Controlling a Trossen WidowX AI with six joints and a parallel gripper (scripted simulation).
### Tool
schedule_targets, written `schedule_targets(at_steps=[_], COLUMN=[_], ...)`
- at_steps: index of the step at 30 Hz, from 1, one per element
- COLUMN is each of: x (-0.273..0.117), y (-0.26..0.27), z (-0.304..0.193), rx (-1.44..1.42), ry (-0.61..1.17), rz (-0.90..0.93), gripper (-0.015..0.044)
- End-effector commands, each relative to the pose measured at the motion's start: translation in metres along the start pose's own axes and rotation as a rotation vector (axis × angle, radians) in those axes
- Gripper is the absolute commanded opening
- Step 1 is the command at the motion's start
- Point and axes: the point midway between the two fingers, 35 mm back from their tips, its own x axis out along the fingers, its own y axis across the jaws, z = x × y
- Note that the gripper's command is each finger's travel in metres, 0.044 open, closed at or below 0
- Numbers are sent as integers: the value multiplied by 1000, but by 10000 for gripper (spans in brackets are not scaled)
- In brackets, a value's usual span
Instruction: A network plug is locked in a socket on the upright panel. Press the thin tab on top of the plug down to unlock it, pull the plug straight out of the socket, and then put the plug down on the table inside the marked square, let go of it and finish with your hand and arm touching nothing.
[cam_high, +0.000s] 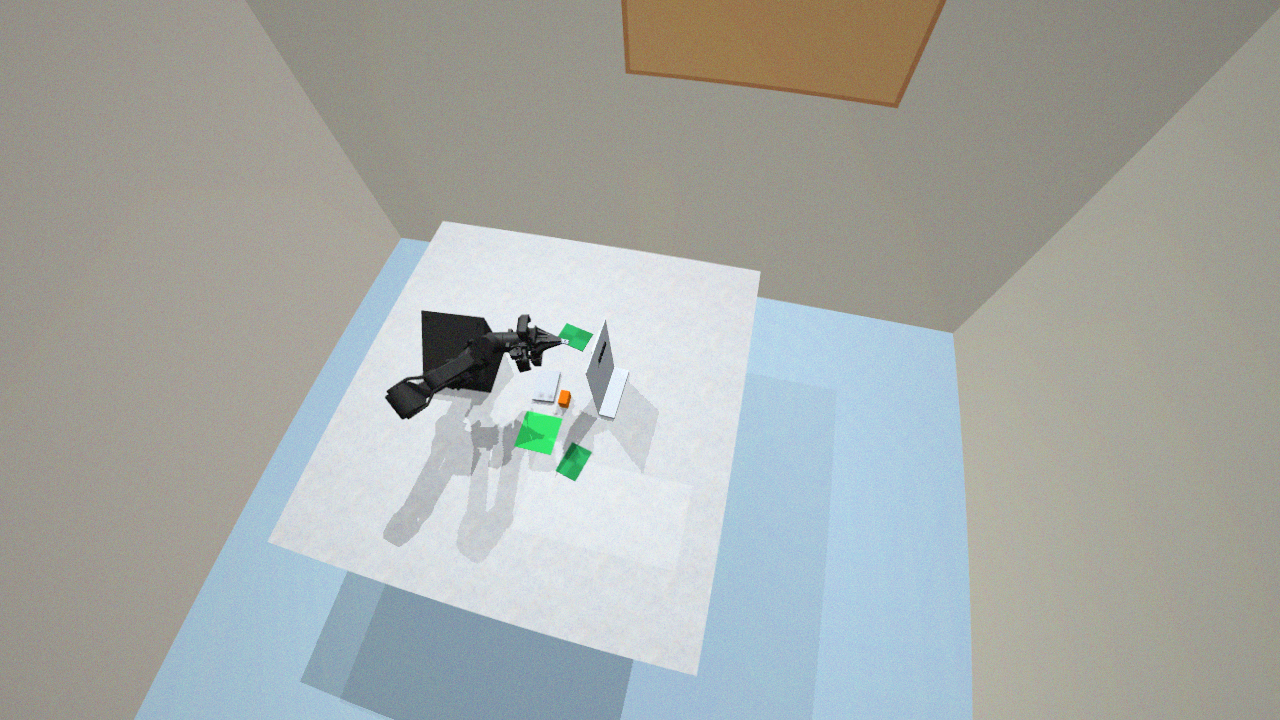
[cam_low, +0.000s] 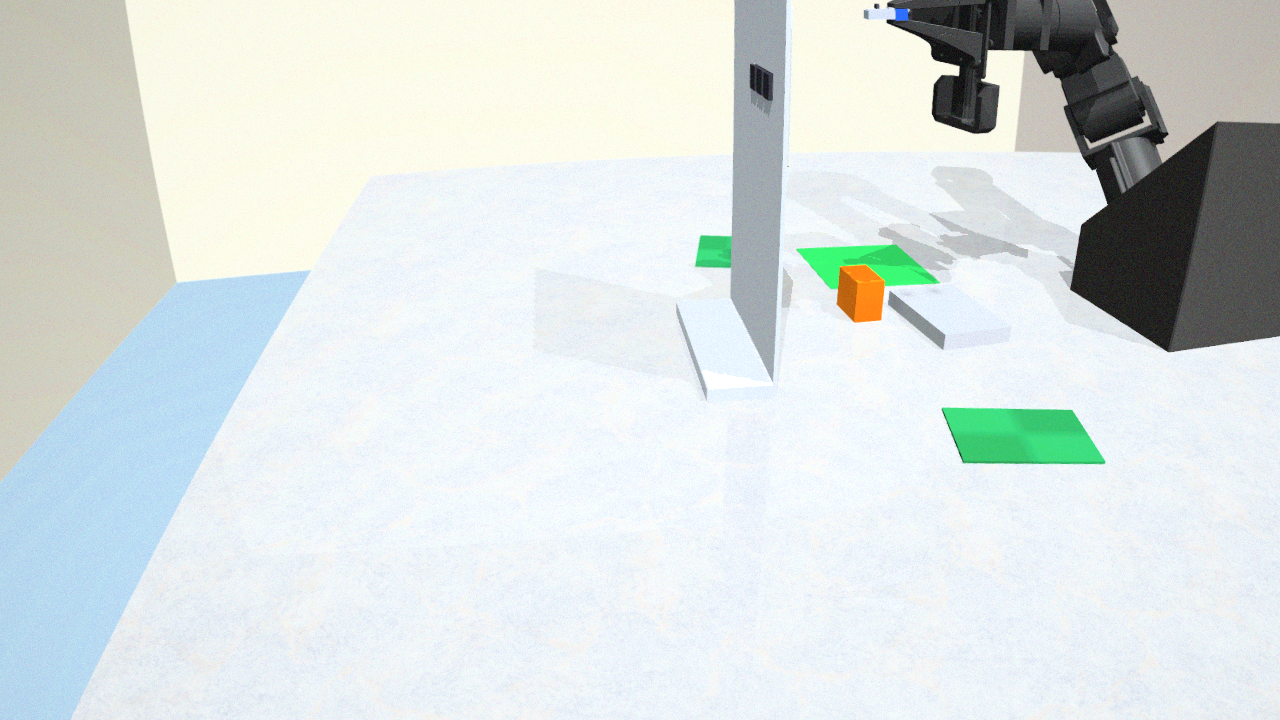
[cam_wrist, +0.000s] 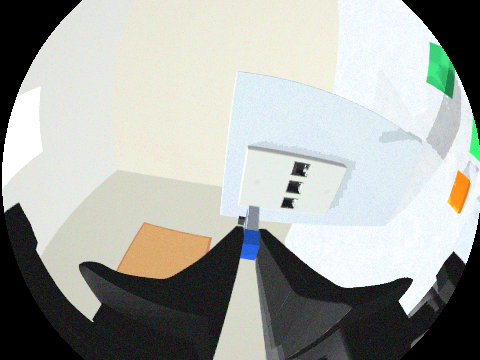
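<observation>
My gripper (cam_high: 559, 341) (cam_low: 904, 15) (cam_wrist: 249, 234) is shut on the blue rear part of the network plug (cam_high: 564, 341) (cam_low: 878, 14) (cam_wrist: 253, 218). The plug's pale front end points toward the upright panel (cam_high: 597, 380) (cam_low: 758, 205) (cam_wrist: 280, 112). In the exterior view a gap shows between plug and panel, and the plug is high above the table. The pale faceplate (cam_wrist: 265, 175) has three sockets showing, all without a plug. A small dark tab (cam_wrist: 241, 220) shows beside the plug's front. The bright green square (cam_high: 539, 432) (cam_low: 863, 262) lies flat on the table, partly in shadow.
Two darker green patches (cam_high: 575, 336) (cam_high: 573, 462) (cam_low: 1023, 436) lie on the table. An orange block (cam_high: 563, 398) (cam_low: 862, 298) (cam_wrist: 459, 192) and a flat pale box (cam_high: 546, 386) (cam_low: 953, 315) lie between the panel and the black arm base (cam_high: 452, 349) (cam_low: 1217, 250).
</observation>
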Motion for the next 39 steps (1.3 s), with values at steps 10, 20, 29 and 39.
schedule_targets(at_steps=[10, 20, 29, 39], x=[4, 2, -9, -32], y=[-23, -62, -95, -128], z=[23, 54, 82, 112], rx=[59, 127, 188, 252], ry=[-67, -165, -268, -397], rz=[-142, -331, -492, -662], gripper=[0, 0, 0, 0])
